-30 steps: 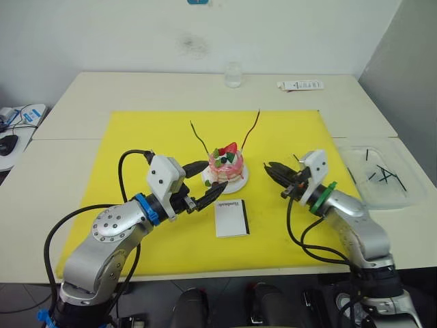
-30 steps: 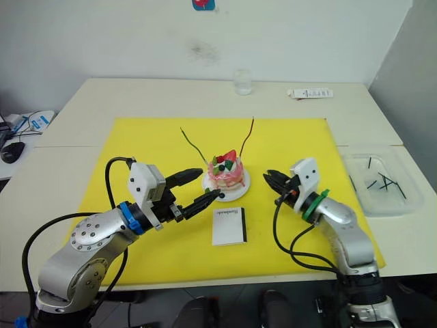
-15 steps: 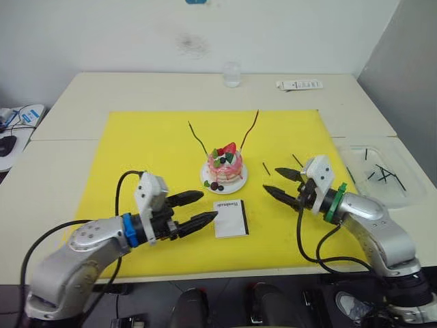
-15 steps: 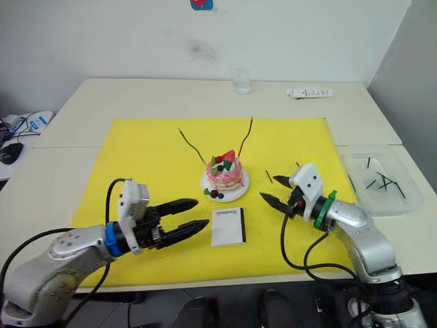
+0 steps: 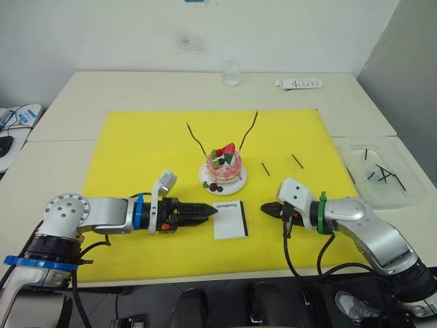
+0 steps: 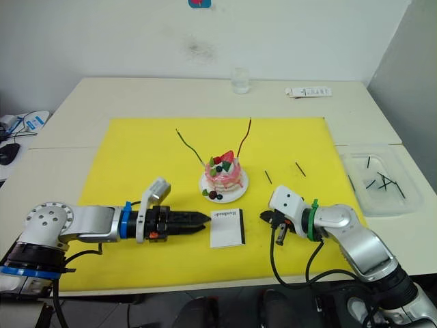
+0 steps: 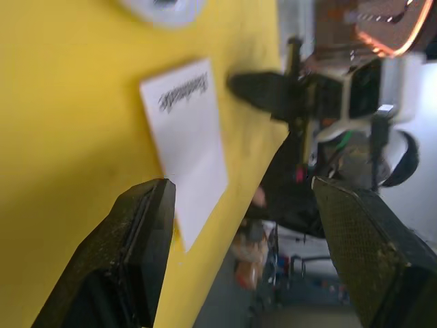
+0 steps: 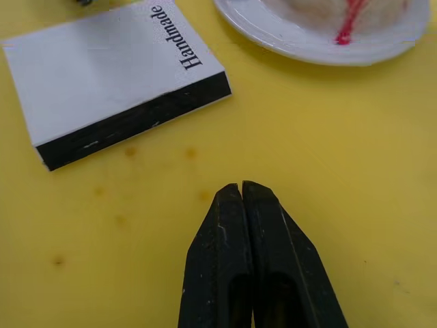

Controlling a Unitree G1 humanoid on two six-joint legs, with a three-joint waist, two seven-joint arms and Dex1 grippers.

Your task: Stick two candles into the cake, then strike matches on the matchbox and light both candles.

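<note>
Cake (image 5: 222, 169) on its white plate (image 5: 205, 182) sits mid yellow mat (image 5: 136, 143), red candle (image 5: 250, 130) and green candle (image 5: 196, 139) stuck in it. Matchbox (image 5: 230, 219) lies toward the mat's near edge. Left gripper (image 5: 212, 212) just beside it, fingers apart. Right gripper (image 5: 265, 209) opposite, fingers pressed together, empty. Two matches (image 5: 281, 165) lie on the mat toward its right edge.

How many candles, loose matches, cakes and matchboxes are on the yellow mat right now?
Candles: 2, the green candle and the red candle
Loose matches: 2
Cake: 1
Matchbox: 1
Total: 6
</note>
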